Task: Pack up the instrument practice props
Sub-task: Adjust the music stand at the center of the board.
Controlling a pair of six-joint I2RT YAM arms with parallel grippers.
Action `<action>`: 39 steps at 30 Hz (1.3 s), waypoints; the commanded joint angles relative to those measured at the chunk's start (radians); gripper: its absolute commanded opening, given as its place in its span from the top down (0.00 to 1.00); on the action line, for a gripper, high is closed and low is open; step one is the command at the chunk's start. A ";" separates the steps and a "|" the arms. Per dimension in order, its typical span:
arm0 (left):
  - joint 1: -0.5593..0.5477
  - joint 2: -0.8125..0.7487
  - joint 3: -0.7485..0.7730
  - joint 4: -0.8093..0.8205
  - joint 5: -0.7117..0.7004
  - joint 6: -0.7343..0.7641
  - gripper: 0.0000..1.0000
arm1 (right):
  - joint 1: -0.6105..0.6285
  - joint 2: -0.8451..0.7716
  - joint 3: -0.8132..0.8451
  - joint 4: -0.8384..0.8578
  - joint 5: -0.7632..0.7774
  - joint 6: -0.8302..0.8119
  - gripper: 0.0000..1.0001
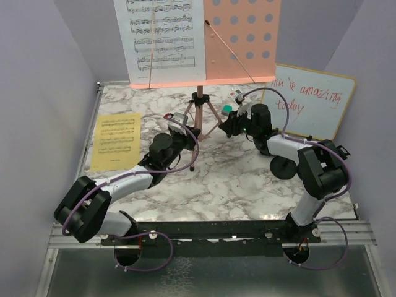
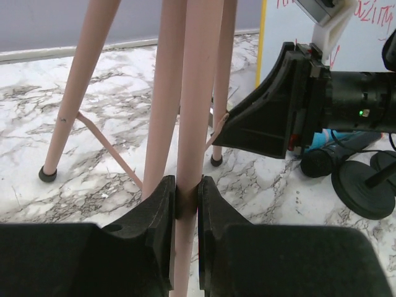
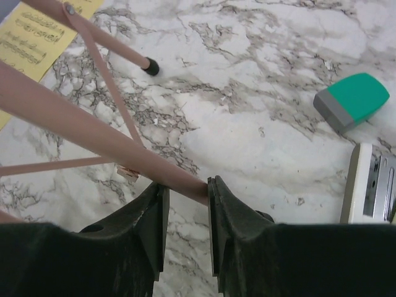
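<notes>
Both arms stretched low and inward: my left gripper (image 2: 187, 185) and right gripper (image 3: 187, 185) each pinched a tripod leg of the pink perforated metal music rack (image 1: 241, 28), which stood rear-centre. A green wedge eraser (image 3: 352, 101) lay nearby.

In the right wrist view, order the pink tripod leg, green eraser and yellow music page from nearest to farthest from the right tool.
1. Pink tripod leg, inside the right tool.
2. Green eraser, upper right.
3. Yellow music page, far upper left.
</notes>
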 commanded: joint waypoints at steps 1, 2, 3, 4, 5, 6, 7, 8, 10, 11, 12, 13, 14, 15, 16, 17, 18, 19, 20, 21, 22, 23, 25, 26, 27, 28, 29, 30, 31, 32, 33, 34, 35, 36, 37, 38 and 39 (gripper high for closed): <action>-0.077 -0.050 -0.050 0.017 -0.040 -0.047 0.95 | 0.003 0.084 0.098 -0.031 -0.039 -0.065 0.88; -0.088 -0.055 -0.057 0.025 -0.055 -0.050 0.95 | 0.003 0.100 0.118 -0.037 -0.046 -0.077 0.89; -0.096 -0.055 -0.060 0.032 -0.063 -0.051 0.95 | 0.003 0.117 0.141 -0.044 -0.053 -0.088 0.90; -0.102 -0.051 -0.059 0.035 -0.068 -0.054 0.95 | 0.003 0.135 0.160 -0.051 -0.062 -0.098 0.90; -0.106 -0.046 -0.057 0.037 -0.073 -0.061 0.96 | 0.003 0.153 0.184 -0.057 -0.069 -0.107 0.90; -0.110 -0.039 -0.052 0.041 -0.078 -0.068 0.97 | 0.003 0.171 0.204 -0.062 -0.080 -0.115 0.90; -0.116 -0.030 -0.048 0.049 -0.086 -0.076 0.98 | 0.003 0.188 0.225 -0.068 -0.092 -0.126 0.91; -0.121 -0.021 -0.044 0.061 -0.091 -0.082 0.98 | 0.003 0.204 0.246 -0.073 -0.108 -0.138 0.91; -0.134 0.005 -0.034 0.085 -0.103 -0.093 1.00 | 0.003 0.239 0.293 -0.084 -0.138 -0.150 0.91; -0.139 0.018 -0.027 0.101 -0.108 -0.100 1.00 | 0.003 0.255 0.313 -0.091 -0.152 -0.150 0.91; -0.144 0.035 -0.020 0.118 -0.110 -0.109 1.00 | 0.003 0.269 0.330 -0.099 -0.166 -0.181 0.91; -0.149 0.052 -0.013 0.135 -0.114 -0.121 1.00 | 0.003 0.282 0.350 -0.105 -0.181 -0.192 0.91; -0.153 0.070 -0.005 0.153 -0.115 -0.132 1.00 | 0.003 0.295 0.369 -0.115 -0.193 -0.202 0.91; -0.159 0.089 0.004 0.171 -0.116 -0.143 1.00 | 0.003 0.306 0.390 -0.126 -0.202 -0.214 0.91; -0.165 0.107 0.014 0.188 -0.121 -0.152 1.00 | 0.003 0.318 0.411 -0.137 -0.208 -0.221 0.91; -0.171 0.134 0.024 0.205 -0.124 -0.159 1.00 | 0.003 0.329 0.431 -0.153 -0.214 -0.233 0.91; -0.176 0.154 0.036 0.218 -0.125 -0.164 1.00 | 0.003 0.341 0.452 -0.170 -0.220 -0.246 0.91; -0.180 0.173 0.048 0.228 -0.129 -0.169 1.00 | 0.003 0.351 0.470 -0.185 -0.228 -0.257 0.91; -0.184 0.190 0.057 0.240 -0.134 -0.175 1.00 | 0.003 0.358 0.483 -0.198 -0.233 -0.269 0.91; -0.185 0.206 0.066 0.249 -0.139 -0.179 1.00 | 0.003 0.363 0.491 -0.205 -0.234 -0.277 0.90; -0.186 0.220 0.074 0.258 -0.145 -0.183 1.00 | 0.003 0.365 0.494 -0.206 -0.233 -0.285 0.90; -0.186 0.232 0.081 0.265 -0.152 -0.185 1.00 | 0.003 0.366 0.495 -0.208 -0.232 -0.290 0.90; -0.186 0.249 0.091 0.273 -0.166 -0.190 1.00 | 0.003 0.363 0.494 -0.207 -0.226 -0.297 0.88; -0.186 0.254 0.093 0.276 -0.167 -0.191 1.00 | 0.003 0.360 0.492 -0.208 -0.222 -0.299 0.87; -0.186 0.257 0.095 0.278 -0.168 -0.192 0.99 | 0.003 0.356 0.487 -0.207 -0.217 -0.301 0.86; -0.187 0.255 0.094 0.278 -0.168 -0.192 0.97 | 0.003 0.349 0.481 -0.204 -0.210 -0.302 0.85; -0.186 0.252 0.091 0.278 -0.171 -0.193 0.95 | 0.001 0.341 0.470 -0.198 -0.202 -0.302 0.84; -0.186 0.245 0.084 0.278 -0.177 -0.194 0.92 | 0.001 0.331 0.458 -0.192 -0.191 -0.302 0.82; -0.186 0.237 0.076 0.278 -0.186 -0.194 0.87 | 0.001 0.320 0.441 -0.181 -0.181 -0.300 0.79; -0.186 0.228 0.066 0.278 -0.193 -0.196 0.82 | 0.000 0.306 0.424 -0.166 -0.170 -0.293 0.74; -0.186 0.217 0.057 0.278 -0.199 -0.197 0.76 | -0.003 0.293 0.406 -0.153 -0.157 -0.287 0.68; -0.185 0.206 0.048 0.278 -0.205 -0.198 0.70 | -0.005 0.278 0.387 -0.139 -0.139 -0.281 0.63; -0.184 0.193 0.038 0.277 -0.210 -0.200 0.63 | -0.007 0.264 0.369 -0.119 -0.118 -0.273 0.58; -0.183 0.180 0.028 0.276 -0.210 -0.202 0.59 | -0.010 0.250 0.351 -0.107 -0.097 -0.265 0.53; -0.179 0.168 0.018 0.275 -0.208 -0.207 0.55 | -0.016 0.235 0.335 -0.095 -0.086 -0.255 0.49; -0.175 0.154 0.008 0.271 -0.202 -0.214 0.51 | -0.021 0.219 0.316 -0.082 -0.077 -0.241 0.46; -0.168 0.140 -0.001 0.264 -0.193 -0.225 0.47 | -0.025 0.199 0.294 -0.067 -0.068 -0.229 0.43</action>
